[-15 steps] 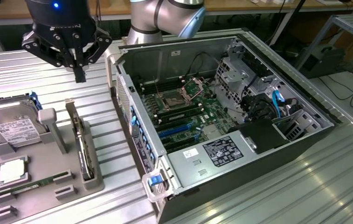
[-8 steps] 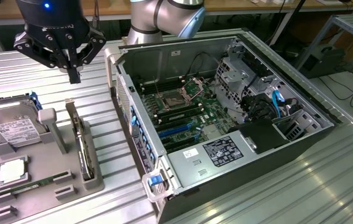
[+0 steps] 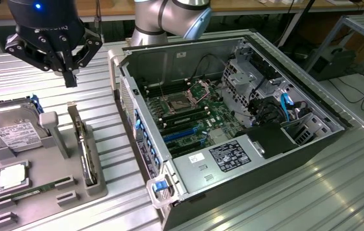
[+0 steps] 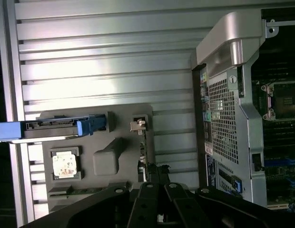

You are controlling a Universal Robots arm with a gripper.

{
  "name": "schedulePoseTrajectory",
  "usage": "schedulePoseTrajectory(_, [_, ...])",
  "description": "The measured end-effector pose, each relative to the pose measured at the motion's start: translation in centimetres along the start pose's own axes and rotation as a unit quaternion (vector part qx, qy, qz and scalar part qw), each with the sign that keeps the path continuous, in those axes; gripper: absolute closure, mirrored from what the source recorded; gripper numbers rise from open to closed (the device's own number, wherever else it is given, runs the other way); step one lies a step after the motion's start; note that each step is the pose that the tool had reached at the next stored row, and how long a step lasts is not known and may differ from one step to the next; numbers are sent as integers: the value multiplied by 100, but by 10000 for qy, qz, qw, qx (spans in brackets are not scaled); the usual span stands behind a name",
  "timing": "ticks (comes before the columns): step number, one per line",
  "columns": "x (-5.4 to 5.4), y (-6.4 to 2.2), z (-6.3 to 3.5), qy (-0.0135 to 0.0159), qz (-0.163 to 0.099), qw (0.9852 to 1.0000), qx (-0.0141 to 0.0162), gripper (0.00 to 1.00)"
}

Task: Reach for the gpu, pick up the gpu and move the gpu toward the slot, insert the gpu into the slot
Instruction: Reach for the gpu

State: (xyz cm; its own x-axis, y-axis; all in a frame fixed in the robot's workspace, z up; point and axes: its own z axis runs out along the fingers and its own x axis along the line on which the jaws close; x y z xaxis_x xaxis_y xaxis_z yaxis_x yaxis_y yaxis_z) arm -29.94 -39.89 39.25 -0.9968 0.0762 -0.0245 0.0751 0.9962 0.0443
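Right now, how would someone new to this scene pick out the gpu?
On the exterior view's left, beside the open computer case, sits a gray tray. The gpu stands on its edge along the tray's side nearest the case. Unlike the labelled hard drive and the slim memory stick, it is a thin dark card standing upright.

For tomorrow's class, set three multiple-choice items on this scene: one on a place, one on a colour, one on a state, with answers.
1. The gpu is: A) standing on edge in the grey holder; B) inside the computer case; C) in the jaws.
2. The slot is: A) red; B) blue; C) yellow.
3. The jaws are: A) wide open; B) shut on the gpu; C) shut, empty.
Answers: 1A, it stands upright in the holder; 2B, a blue strip on the motherboard; 3C, closed together with nothing between them.
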Motion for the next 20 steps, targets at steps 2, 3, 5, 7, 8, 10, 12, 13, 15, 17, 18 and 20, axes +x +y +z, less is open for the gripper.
schedulePoseTrajectory(2, [25, -2, -1, 0, 0, 10000, 0, 89])
schedulePoseTrajectory(3, [38, -3, -1, 0, 0, 10000, 0, 89])
schedulePoseTrajectory(5, [64, -5, -1, 0, 0, 10000, 0, 89])
schedulePoseTrajectory(7, [90, -7, -2, 0, 0, 10000, 0, 89])
schedulePoseTrajectory(8, [102, -8, -2, 0, 0, 10000, 0, 89])
schedulePoseTrajectory(10, [127, -10, -2, 0, 0, 10000, 0, 89])
schedulePoseTrajectory(12, [159, -12, -3, 0, 0, 10000, 0, 89])
schedulePoseTrajectory(13, [171, -13, -3, 0, 0, 10000, 0, 89])
schedulePoseTrajectory(15, [196, -15, -4, 0, 0, 10000, 0, 89])
schedulePoseTrajectory(17, [212, -16, -4, 0, 0, 10000, 0, 89])
schedulePoseTrajectory(18, [212, -16, -4, 0, 0, 10000, 0, 89])
schedulePoseTrajectory(20, [213, -16, -4, 0, 0, 10000, 0, 89])
